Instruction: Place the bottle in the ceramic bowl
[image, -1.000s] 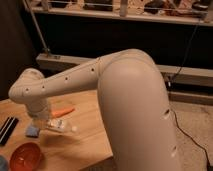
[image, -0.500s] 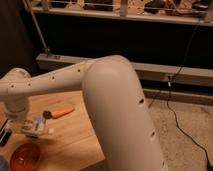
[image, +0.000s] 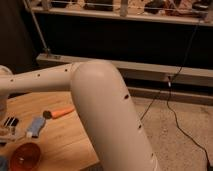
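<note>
Ceramic bowl sits at the near-left corner of the wooden table, close to the picture's bottom edge; its orange-red inside holds nothing.

Gripper is just above and left of the bowl, cut by the left border. It is closed.

A pale, elongated thing, apparently the bottle, lies roughly level at the gripper, just above the bowl's far rim and outside the bowl. Contact with the gripper cannot be made out.

Blue sponge is just beyond the bowl, beside the bottle's right end. A black-and-white striped item is beyond the bowl, to the left. The orange carrot-shaped thing is farther back and to the right, well apart from the bowl.

The white arm spans above the table right of the bowl and hides the table's right edge. Bare wood lies between bowl and arm. A black cable crosses the speckled floor far right of the bowl.
</note>
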